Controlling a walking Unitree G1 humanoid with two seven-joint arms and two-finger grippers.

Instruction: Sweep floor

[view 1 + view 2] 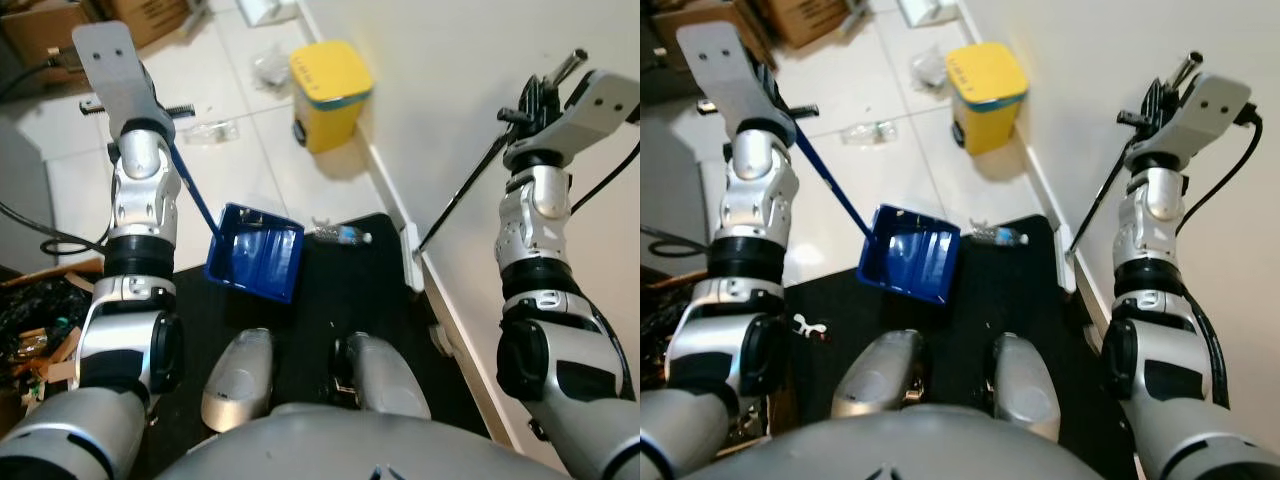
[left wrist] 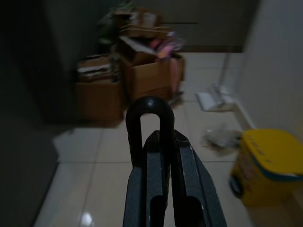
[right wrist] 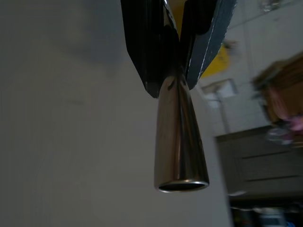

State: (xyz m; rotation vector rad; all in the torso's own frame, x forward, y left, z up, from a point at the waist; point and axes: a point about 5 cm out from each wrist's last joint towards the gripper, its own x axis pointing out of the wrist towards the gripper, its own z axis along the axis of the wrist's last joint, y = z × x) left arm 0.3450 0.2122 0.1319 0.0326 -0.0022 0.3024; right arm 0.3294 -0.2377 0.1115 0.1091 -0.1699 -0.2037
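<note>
Gripping the blue dustpan (image 1: 256, 251) handle, left gripper (image 2: 163, 156) fingers clenched; pan tilted on black mat (image 1: 350, 290), contents unclear. Right gripper (image 3: 174, 71) clamps metal broom pole (image 1: 462, 194) near wall. Yellow bin (image 1: 330, 92) lidded.

A blue plastic dustpan (image 1: 256, 252) with a long blue handle is sitting tilted at the far edge of a black mat. A thin dark metal broom pole (image 1: 462, 196) is leaning diagonally along the white wall on the right.
</note>
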